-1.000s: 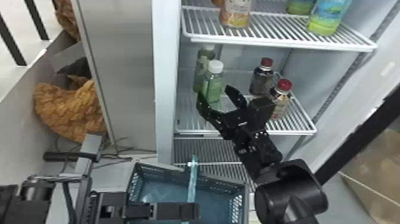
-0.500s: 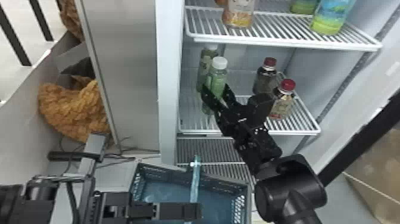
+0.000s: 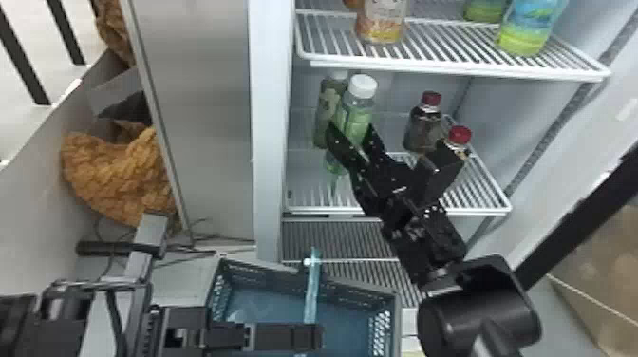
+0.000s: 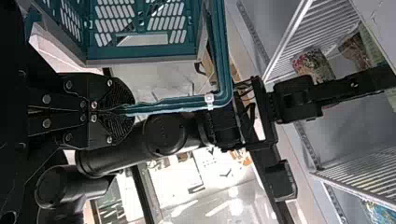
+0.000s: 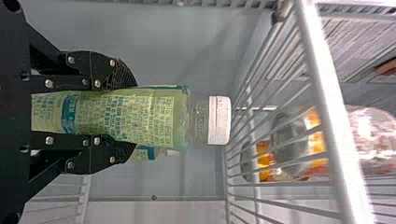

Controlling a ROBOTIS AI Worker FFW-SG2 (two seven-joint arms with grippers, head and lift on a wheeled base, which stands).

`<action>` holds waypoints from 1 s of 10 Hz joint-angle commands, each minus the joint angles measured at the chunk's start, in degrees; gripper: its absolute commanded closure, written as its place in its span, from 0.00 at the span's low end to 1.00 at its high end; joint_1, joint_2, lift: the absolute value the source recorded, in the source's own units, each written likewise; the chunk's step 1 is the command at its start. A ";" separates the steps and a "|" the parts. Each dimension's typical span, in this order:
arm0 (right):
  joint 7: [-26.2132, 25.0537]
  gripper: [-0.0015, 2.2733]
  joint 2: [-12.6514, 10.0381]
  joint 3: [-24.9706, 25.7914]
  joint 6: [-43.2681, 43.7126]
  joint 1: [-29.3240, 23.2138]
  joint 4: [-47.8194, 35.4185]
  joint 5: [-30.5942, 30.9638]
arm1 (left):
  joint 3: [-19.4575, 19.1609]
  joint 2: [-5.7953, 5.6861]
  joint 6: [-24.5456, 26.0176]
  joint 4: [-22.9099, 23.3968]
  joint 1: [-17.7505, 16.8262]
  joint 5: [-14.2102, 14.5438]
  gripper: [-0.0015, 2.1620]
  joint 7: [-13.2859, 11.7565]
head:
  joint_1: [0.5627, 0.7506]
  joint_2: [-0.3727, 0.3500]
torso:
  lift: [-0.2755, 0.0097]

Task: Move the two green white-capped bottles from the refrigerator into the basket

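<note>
Above the middle fridge shelf, the front green white-capped bottle (image 3: 357,114) is being lifted with my right gripper (image 3: 351,137) around its body. In the right wrist view, the right gripper (image 5: 130,114) presses both sides of that bottle (image 5: 159,116), below its cap. The other green bottle (image 3: 325,107) stands just behind and to the left, partly hidden by it. Low in front, my left gripper (image 3: 312,336) is over the blue-grey basket (image 3: 391,295); in the left wrist view, the left gripper (image 4: 123,110) is shut on the basket's teal handle (image 4: 223,60).
Two red-capped bottles (image 3: 424,122) stand right of the green ones, close to my right wrist. The upper rack (image 3: 446,40), holding more bottles, overhangs this shelf. The fridge's left side wall (image 3: 269,142) is left of the green bottles.
The right gripper's fingers have drawn together onto the front bottle, which they stood wider around before. The left arm holds still, and the head view has shifted slightly.
</note>
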State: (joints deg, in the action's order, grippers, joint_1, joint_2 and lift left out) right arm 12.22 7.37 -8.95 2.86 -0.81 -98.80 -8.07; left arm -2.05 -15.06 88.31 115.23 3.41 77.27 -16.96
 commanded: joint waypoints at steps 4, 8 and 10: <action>2.02 0.39 1.68 2.78 -8.06 -9.59 -13.77 -2.67 | -0.35 0.03 0.00 0.01 0.38 0.08 0.54 -0.09 | 0.70 0.30 | 0.04; 2.72 0.39 1.68 7.01 -16.50 -21.82 -31.07 -3.70 | -0.46 0.03 0.00 0.01 0.24 -0.03 0.54 -0.09 | 0.70 0.25 | 0.04; 3.60 0.39 1.42 9.29 -20.15 -26.75 -37.54 -4.61 | -0.46 -0.05 -0.14 0.01 0.38 0.08 0.54 -0.09 | 0.70 0.23 | 0.04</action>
State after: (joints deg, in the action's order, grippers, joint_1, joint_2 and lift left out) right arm 15.76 8.91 -0.46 -15.99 -25.91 -134.15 -12.38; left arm -2.49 -15.07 88.24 115.22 3.77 77.33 -17.05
